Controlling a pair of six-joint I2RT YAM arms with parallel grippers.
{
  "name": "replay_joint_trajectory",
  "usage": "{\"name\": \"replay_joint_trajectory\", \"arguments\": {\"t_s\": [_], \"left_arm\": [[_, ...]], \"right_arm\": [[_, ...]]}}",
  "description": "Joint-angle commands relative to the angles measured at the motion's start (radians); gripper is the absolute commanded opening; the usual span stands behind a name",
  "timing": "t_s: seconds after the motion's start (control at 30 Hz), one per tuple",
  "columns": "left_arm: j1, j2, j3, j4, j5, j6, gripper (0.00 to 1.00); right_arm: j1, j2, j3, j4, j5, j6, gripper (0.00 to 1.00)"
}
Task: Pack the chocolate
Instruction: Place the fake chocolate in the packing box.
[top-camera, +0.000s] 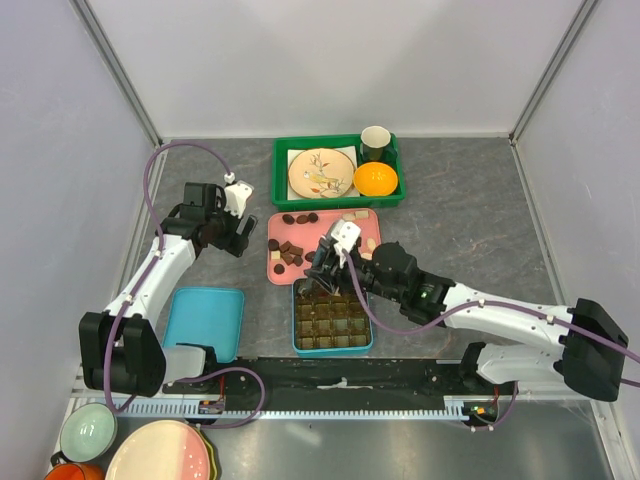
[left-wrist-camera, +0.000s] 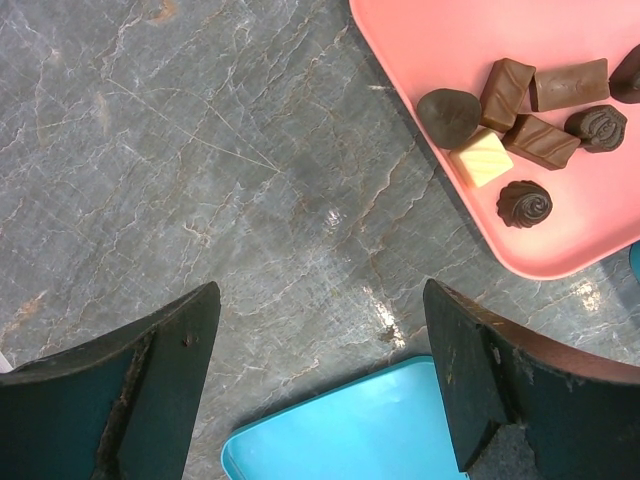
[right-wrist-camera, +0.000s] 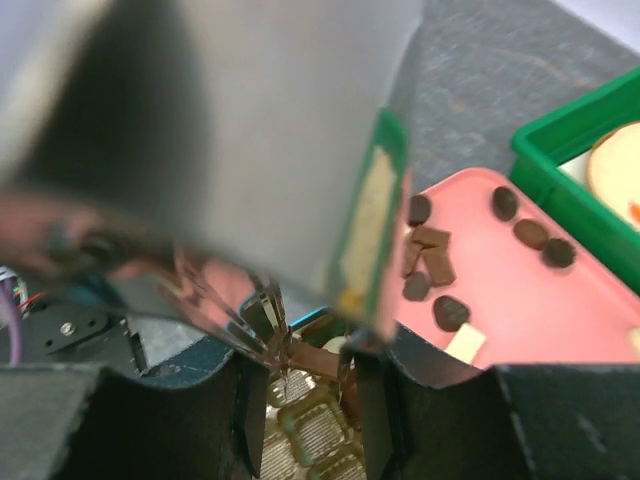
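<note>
the right gripper (right-wrist-camera: 313, 348) hangs over the far end of a blue box (top-camera: 333, 349) of small golden compartments. its jaws are half closed and appear to pinch a brown piece (right-wrist-camera: 318, 362) of chocolate just above the cells. a blurred, shiny sheet fills much of the right wrist view, so the contact is not sharp. most of the chocolates (top-camera: 290, 250) lie loose on a pink tray (top-camera: 372, 222) just behind the box: dark rounds, lighter brown bars and a few cream-white squares, clustered at the tray's left and along its far edge. the left gripper (left-wrist-camera: 320, 320) hovers above the grey marbled table (left-wrist-camera: 200, 150) to the left of the tray, jaws spread wide and holding nothing. a corner of a teal lid (left-wrist-camera: 340, 430) shows below it; the lid lies flat on the table, to the left of the box and apart from it. at the back of the table, a green bin (top-camera: 281, 170) holds a patterned plate (top-camera: 321, 173), a dark cup (top-camera: 375, 142) and an orange (top-camera: 376, 179) bowl.
</note>
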Motion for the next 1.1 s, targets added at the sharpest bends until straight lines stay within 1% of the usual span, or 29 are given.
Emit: {"name": "replay_joint_trajectory", "arguments": {"t_s": [0.0, 0.17, 0.43, 0.53, 0.7, 0.87, 0.93, 0.97, 1.07], "left_arm": [[0.007, -0.026, -0.001, -0.006, 0.011, 0.015, 0.89], [0.007, -0.032, -0.003, -0.009, 0.010, 0.017, 0.89], [0.007, -0.035, -0.004, -0.011, 0.008, 0.021, 0.90], [0.007, -0.033, -0.007, -0.011, 0.011, 0.020, 0.90], [0.007, -0.035, -0.007, -0.009, 0.013, 0.020, 0.90], [0.007, -0.039, -0.004, -0.009, 0.013, 0.018, 0.90], [0.007, -0.044, -0.006, -0.011, 0.013, 0.018, 0.91], [0.007, -0.046, -0.007, -0.012, 0.013, 0.020, 0.91], [0.007, -0.047, -0.009, -0.012, 0.011, 0.024, 0.91]], "right_arm": [[0.039, -0.011, -0.006, 0.033, 0.026, 0.037, 0.31], [0.062, 0.031, -0.003, 0.068, 0.020, 0.059, 0.32], [0.066, 0.065, 0.017, 0.083, 0.009, 0.076, 0.42], [0.066, 0.063, 0.021, 0.074, 0.017, 0.080, 0.47], [0.066, 0.046, 0.032, 0.062, 0.040, 0.065, 0.49], [0.066, 0.048, 0.058, 0.045, 0.040, 0.056, 0.55], [0.066, 0.052, 0.066, 0.040, 0.040, 0.056, 0.59], [0.066, 0.051, 0.066, 0.040, 0.040, 0.056, 0.59], [0.066, 0.043, 0.067, 0.049, 0.040, 0.043, 0.49]]}}
